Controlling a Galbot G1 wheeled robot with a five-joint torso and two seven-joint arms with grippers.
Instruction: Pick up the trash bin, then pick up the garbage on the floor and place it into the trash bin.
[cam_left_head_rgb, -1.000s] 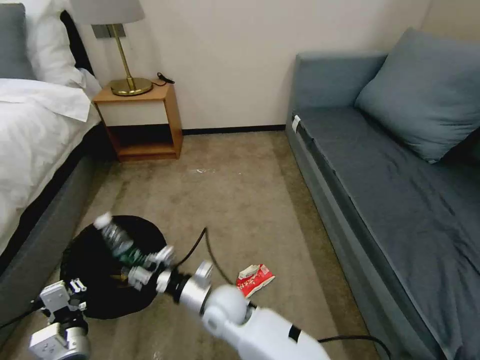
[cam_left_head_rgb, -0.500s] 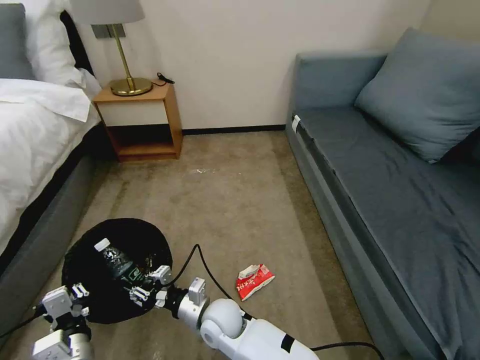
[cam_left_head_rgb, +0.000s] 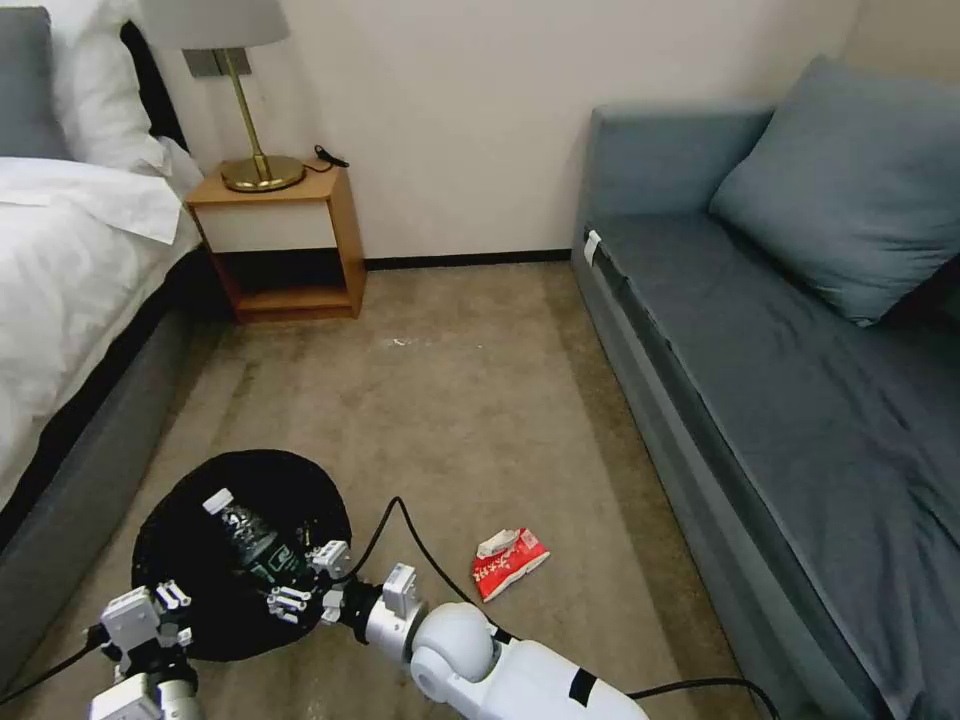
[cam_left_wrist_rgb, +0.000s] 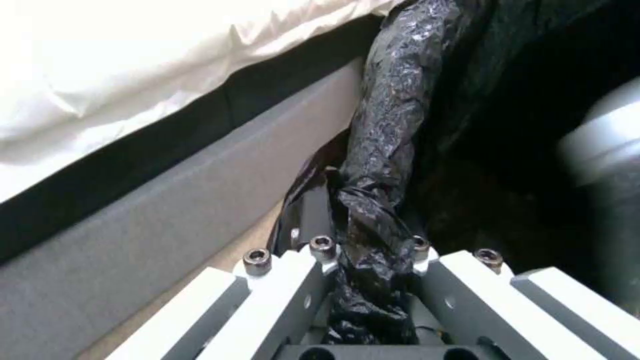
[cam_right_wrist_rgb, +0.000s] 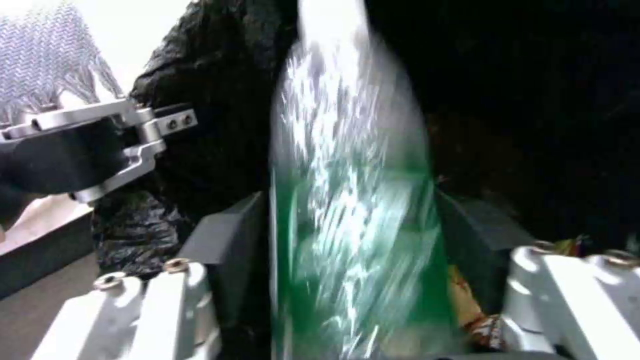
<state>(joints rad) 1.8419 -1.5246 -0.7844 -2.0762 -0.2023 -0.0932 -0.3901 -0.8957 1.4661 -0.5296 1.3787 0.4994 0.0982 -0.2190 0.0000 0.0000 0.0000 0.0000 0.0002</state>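
Note:
The black-lined trash bin (cam_left_head_rgb: 190, 540) sits low at my left front, beside the bed. My left gripper (cam_left_head_rgb: 160, 612) is shut on its bag-covered rim (cam_left_wrist_rgb: 390, 115), with crinkled plastic pinched between the fingers (cam_left_wrist_rgb: 313, 260). My right gripper (cam_left_head_rgb: 307, 578) reaches over the bin's near right edge. The clear bottle (cam_left_head_rgb: 250, 540) with a green label lies inside the bin, white cap pointing away. In the right wrist view the bottle (cam_right_wrist_rgb: 347, 150) streaks between the parted fingers (cam_right_wrist_rgb: 227, 235). A gold-brown wrapper (cam_right_wrist_rgb: 467, 305) shows inside the bin. The red-white wrapper (cam_left_head_rgb: 510, 562) lies on the carpet, right of the bin.
A bed (cam_left_head_rgb: 70, 260) with a grey base runs along the left, close to the bin. A wooden nightstand (cam_left_head_rgb: 285, 240) with a brass lamp stands at the back wall. A grey sofa (cam_left_head_rgb: 800, 400) fills the right side. My right arm's cable (cam_left_head_rgb: 420, 530) trails over the carpet.
My right gripper lowered the bottle from above the bin down into it. The bin and my left gripper shifted slightly right and nearer.

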